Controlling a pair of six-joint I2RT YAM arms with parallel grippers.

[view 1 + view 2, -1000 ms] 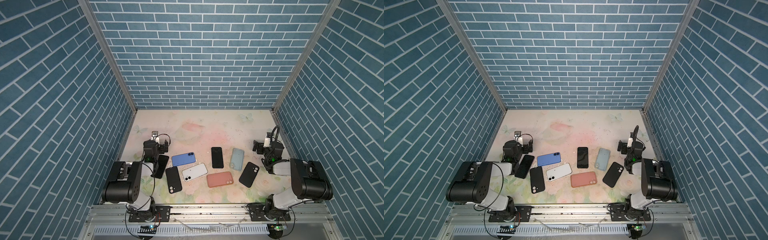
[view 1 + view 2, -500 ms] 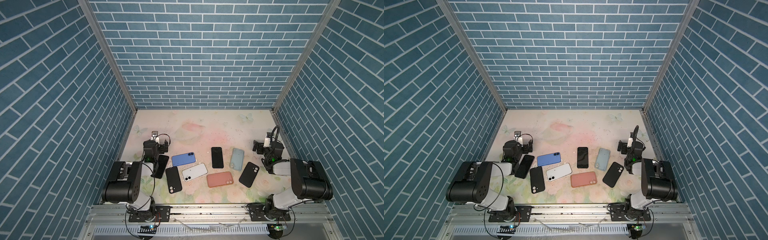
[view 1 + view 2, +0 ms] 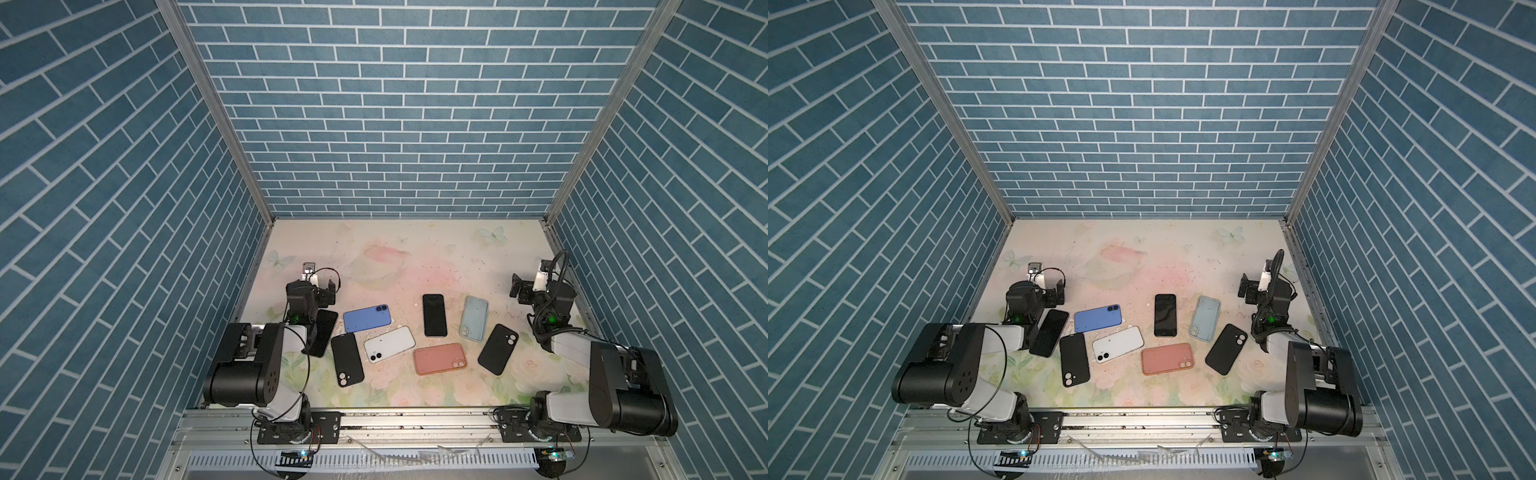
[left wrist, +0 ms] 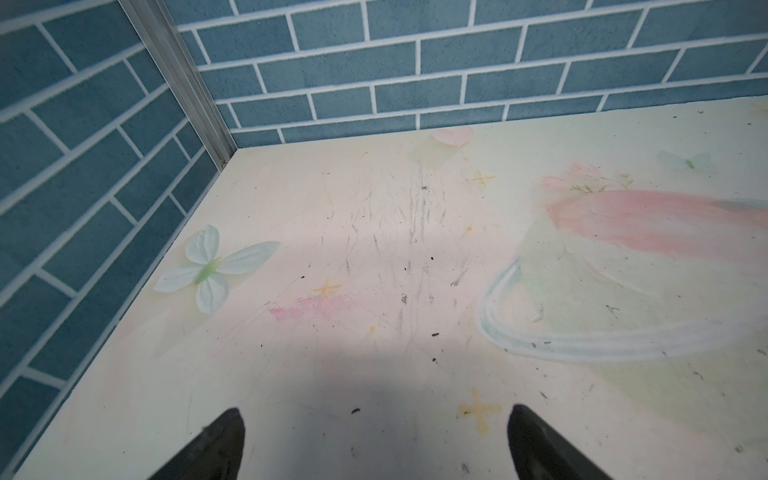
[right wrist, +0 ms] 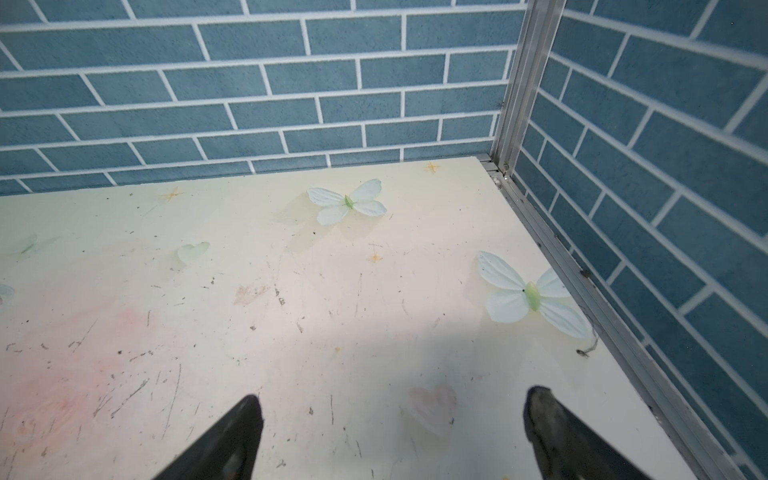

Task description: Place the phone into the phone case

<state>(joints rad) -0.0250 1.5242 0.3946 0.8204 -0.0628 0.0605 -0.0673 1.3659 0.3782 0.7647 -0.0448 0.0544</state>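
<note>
Several phones and phone cases lie flat in a loose row on the floral mat, seen in both top views. A black phone (image 3: 434,314) (image 3: 1165,314) lies screen up in the middle. Just right of it is a light blue case (image 3: 473,318) (image 3: 1205,318). A second dark phone (image 3: 322,332) lies screen up against the left arm. My left gripper (image 3: 322,286) (image 4: 376,440) rests open at the left edge, behind the row. My right gripper (image 3: 521,289) (image 5: 392,432) is rising open at the right edge. Both wrist views show only bare mat between the fingers.
Also in the row are a blue phone (image 3: 367,319), a white phone (image 3: 389,344), a black case (image 3: 347,365), a salmon case (image 3: 440,358) and another black case (image 3: 498,349). Blue brick walls (image 3: 399,124) close in three sides. A metal rail (image 3: 415,419) runs along the front.
</note>
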